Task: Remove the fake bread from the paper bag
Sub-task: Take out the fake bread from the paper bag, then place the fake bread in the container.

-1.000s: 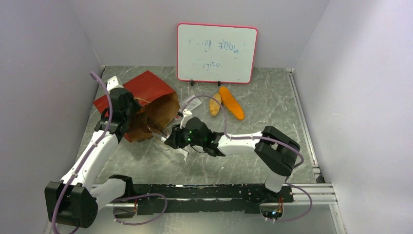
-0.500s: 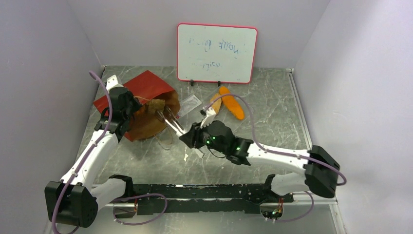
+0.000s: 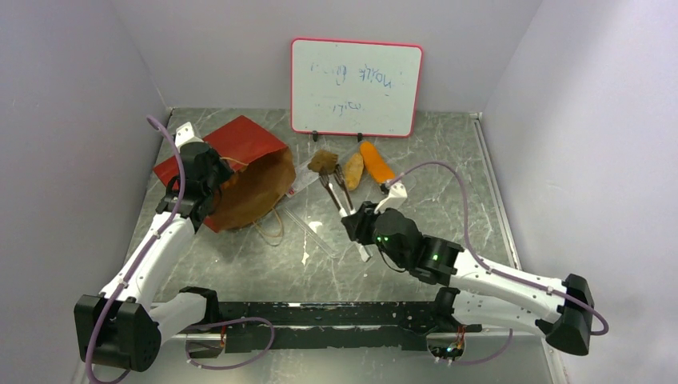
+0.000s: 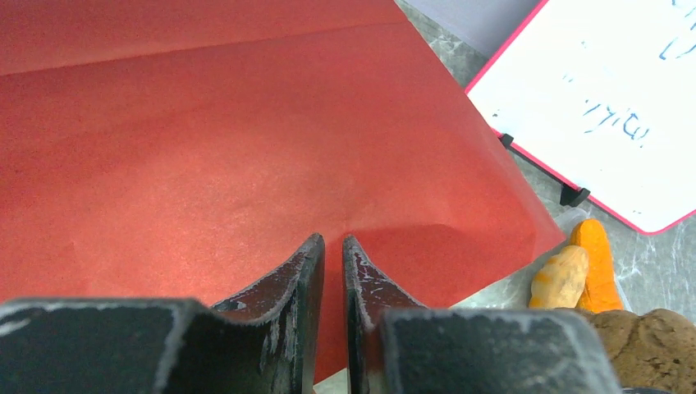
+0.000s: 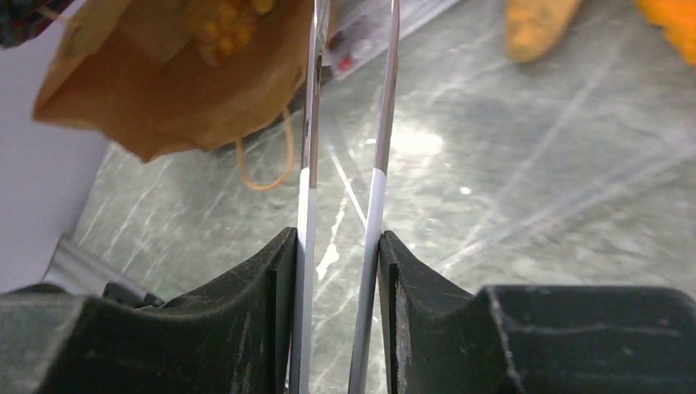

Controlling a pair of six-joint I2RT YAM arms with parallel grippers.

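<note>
Showing a grey marbled tabletop (image 3: 448, 216) boxed in by pale walls at left, rear and right, with a metal rail (image 3: 497, 200) running down its right edge. Leaving open stone across the near middle and far right, while crowding the left rear corner. Standing a whiteboard (image 3: 356, 86) upright against the rear wall.

Resting the paper bag (image 3: 240, 138) on its side at the left rear, close to the left wall. Running its long axis diagonally, closed end toward that wall and brown mouth gaping toward the tabletop's middle, with one loop handle (image 3: 273, 228) trailing on the stone.

Setting the left pincer (image 4: 332, 240) at the bag's near-left rim, fingers drawn in to a thin slit on a pucker of red paper.

Stretching the right arm in from the near right corner, right pincer (image 5: 336, 238) parted a little, with a long metal blade (image 5: 376, 197) lining each finger. Showing nothing between the blades in the wrist view, their tips cut off by the frame.

Lying just in front of the whiteboard, right of the bag: orange baguette (image 3: 374, 162), pointing rear-left to near-right; tan roll (image 3: 352, 170) just beside it on the left, pointing rear-right to near-left; dark-brown lump (image 3: 323, 161) farther left, right at the blade tips. Being unable to tell whether gripped or let go. Glimpsing a yellow piece (image 5: 222, 20) inside the bag's mouth.
</note>
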